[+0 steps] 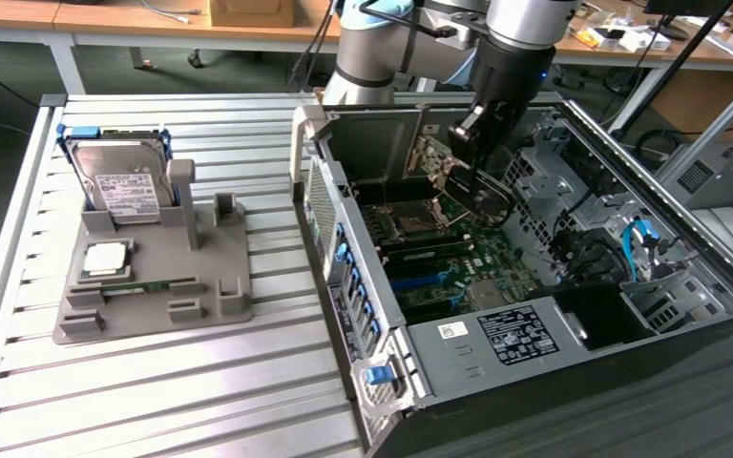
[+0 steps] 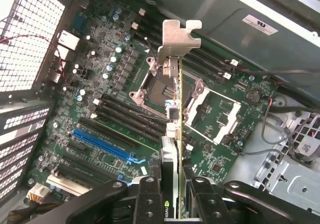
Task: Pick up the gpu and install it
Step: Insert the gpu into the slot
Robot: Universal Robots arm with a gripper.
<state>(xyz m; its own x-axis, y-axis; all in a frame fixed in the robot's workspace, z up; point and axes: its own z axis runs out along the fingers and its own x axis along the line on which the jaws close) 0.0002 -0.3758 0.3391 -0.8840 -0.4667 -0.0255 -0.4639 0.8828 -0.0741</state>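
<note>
My gripper (image 2: pixel 174 206) is shut on the gpu (image 2: pixel 175 108), a thin card seen edge-on in the wrist view with its silver-grey bracket (image 2: pixel 177 36) at the far end. The card hangs above the green motherboard (image 2: pixel 225 114), over the open processor socket and apart from the board. A blue slot (image 2: pixel 102 144) lies to one side of it. In the exterior view the gripper (image 1: pixel 475 167) reaches down into the open computer case (image 1: pixel 494 334), with the dark gpu (image 1: pixel 488 202) under it near the case's back wall.
On the slatted table at the exterior view's left stands a grey fixture (image 1: pixel 226 286) holding a hard drive (image 1: pixel 118 181), a processor chip (image 1: pixel 106 258) and a green memory stick (image 1: pixel 137 286). Cables (image 1: pixel 640 239) and drive cages (image 1: pixel 557 162) crowd the case's right side.
</note>
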